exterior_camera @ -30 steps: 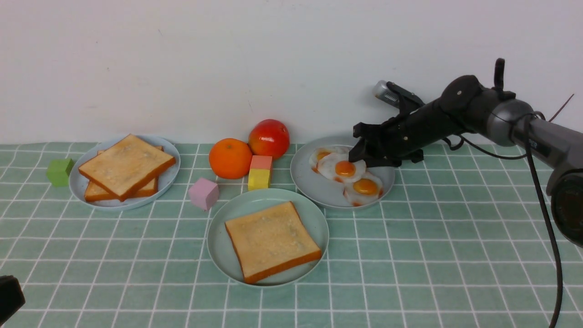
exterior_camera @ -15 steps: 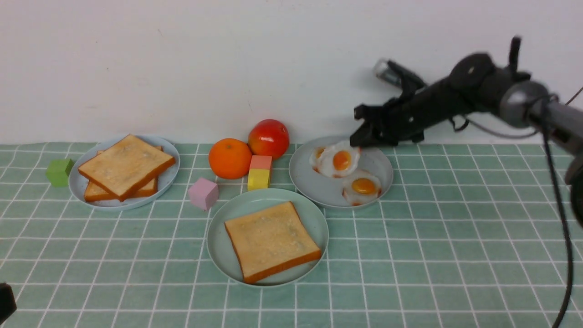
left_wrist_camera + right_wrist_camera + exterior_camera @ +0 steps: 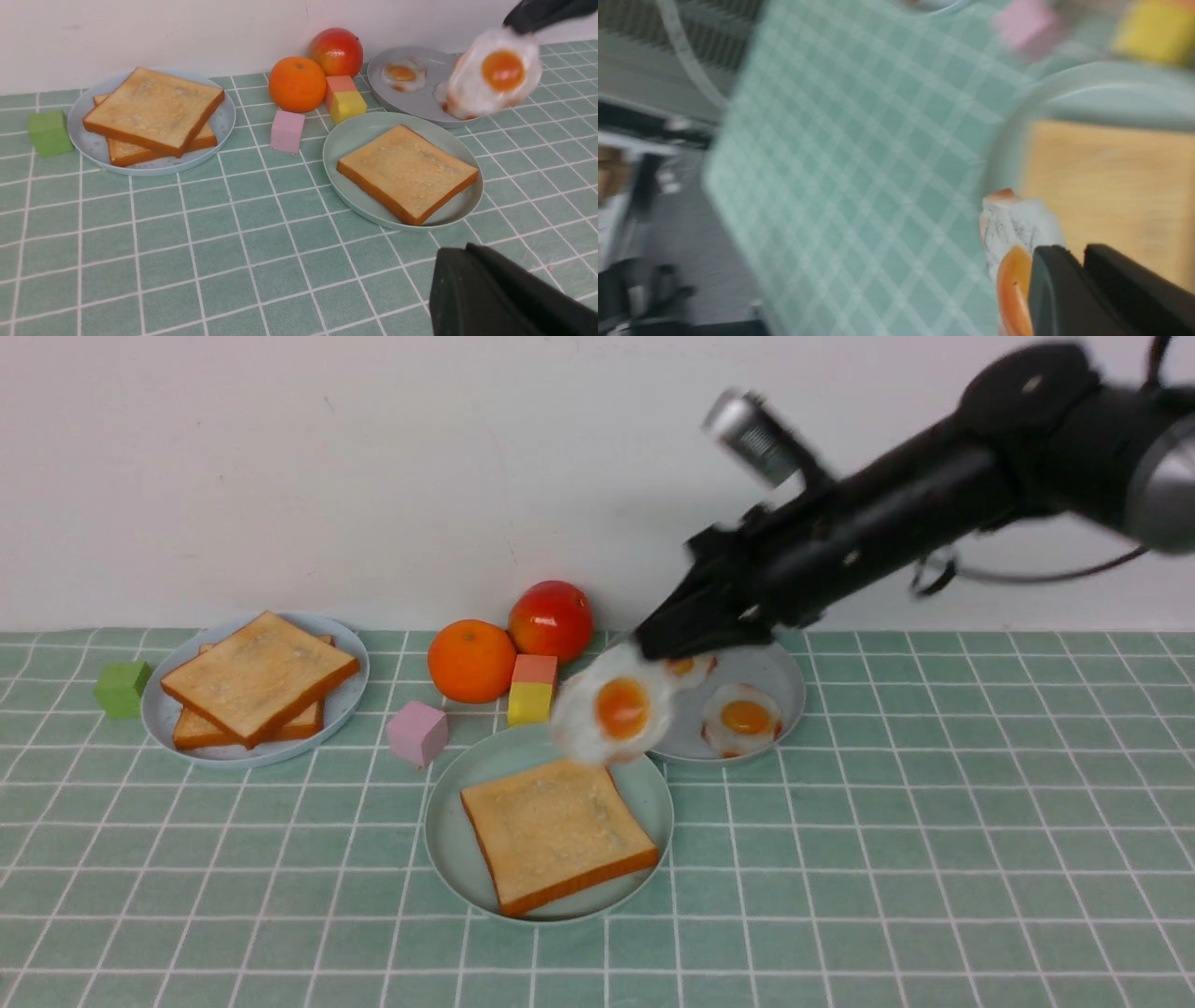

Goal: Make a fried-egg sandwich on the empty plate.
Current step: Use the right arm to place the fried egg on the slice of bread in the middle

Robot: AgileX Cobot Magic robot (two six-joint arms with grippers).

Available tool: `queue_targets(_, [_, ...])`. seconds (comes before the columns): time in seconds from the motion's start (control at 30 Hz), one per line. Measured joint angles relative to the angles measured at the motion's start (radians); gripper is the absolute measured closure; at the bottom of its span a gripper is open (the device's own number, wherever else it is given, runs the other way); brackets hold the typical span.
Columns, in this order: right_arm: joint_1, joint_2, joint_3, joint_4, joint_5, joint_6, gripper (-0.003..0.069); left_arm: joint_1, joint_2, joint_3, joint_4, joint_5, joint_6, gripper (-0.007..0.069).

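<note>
3 camera views of 1 tabletop. The front view looks forward from the robot's side, between its arms and slightly above, across a green checked tablecloth (image 3: 840, 859) to a white wall (image 3: 280, 448), far enough back to show the whole table setting. The left wrist view sits nearer, over on the left, facing the same wall at a slant, the left gripper (image 3: 462, 256) dark at the frame's edge. The right wrist view is very close and blurred, looking down past the right gripper (image 3: 1078, 261). All 3 views share the mint-green plate (image 3: 448, 831) and the fried egg (image 3: 616, 709) held in the air.
</note>
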Motion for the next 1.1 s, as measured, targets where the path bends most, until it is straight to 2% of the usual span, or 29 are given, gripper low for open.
queue_targets(0.1, [0.042, 0.011, 0.073, 0.106, -0.064, -0.064, 0.0596, 0.0, 0.0, 0.0, 0.003, 0.0, 0.0, 0.0617])
queue_targets(0.4, [0.07, 0.105, 0.086, 0.175, -0.158, -0.083, 0.0596, 0.0, 0.0, 0.0, 0.003, 0.017, 0.001, 0.061])
queue_targets(0.53, [0.07, 0.138, 0.086, 0.186, -0.207, -0.075, 0.0596, 0.0, 0.0, 0.0, 0.003, 0.018, 0.001, 0.0609])
queue_targets(0.77, [0.07, 0.203, 0.087, 0.177, -0.256, 0.032, 0.0584, 0.0, 0.0, 0.0, 0.003, 0.023, 0.001, 0.0605])
queue_targets(0.9, [0.07, 0.205, 0.087, 0.118, -0.259, 0.095, 0.0529, 0.0, 0.0, 0.0, 0.003, 0.032, 0.001, 0.0601])
queue_targets(1.1, [0.022, 0.163, 0.088, -0.058, -0.236, 0.153, 0.0256, 0.0, 0.0, 0.005, -0.022, 0.036, -0.023, 0.0589])
